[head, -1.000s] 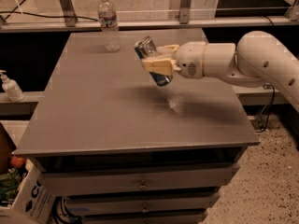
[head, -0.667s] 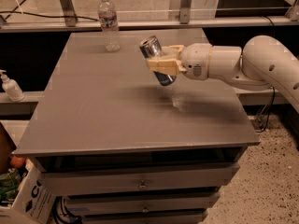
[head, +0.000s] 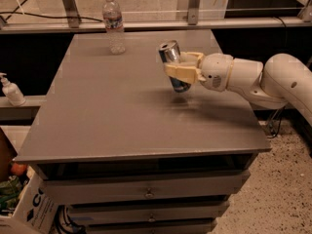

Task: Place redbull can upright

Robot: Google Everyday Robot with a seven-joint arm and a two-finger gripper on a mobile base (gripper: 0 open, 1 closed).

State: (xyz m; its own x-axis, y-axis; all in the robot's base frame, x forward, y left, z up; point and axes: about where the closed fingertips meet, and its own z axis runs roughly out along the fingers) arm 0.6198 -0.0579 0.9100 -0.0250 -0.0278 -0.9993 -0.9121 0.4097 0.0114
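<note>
The redbull can is a slim silver and blue can with a silver top. My gripper is shut on the can's middle and holds it above the grey table, right of centre. The can is nearly upright, its top leaning a little to the left. Its blue bottom end hangs just above the tabletop. The white arm reaches in from the right.
A clear plastic water bottle stands upright at the table's back, left of the can. A white pump bottle stands on a ledge to the left. Drawers sit under the tabletop. A metal rail runs behind the table.
The gripper has moved slightly right with the can, and the can has turned from a strong tilt to nearly upright.
</note>
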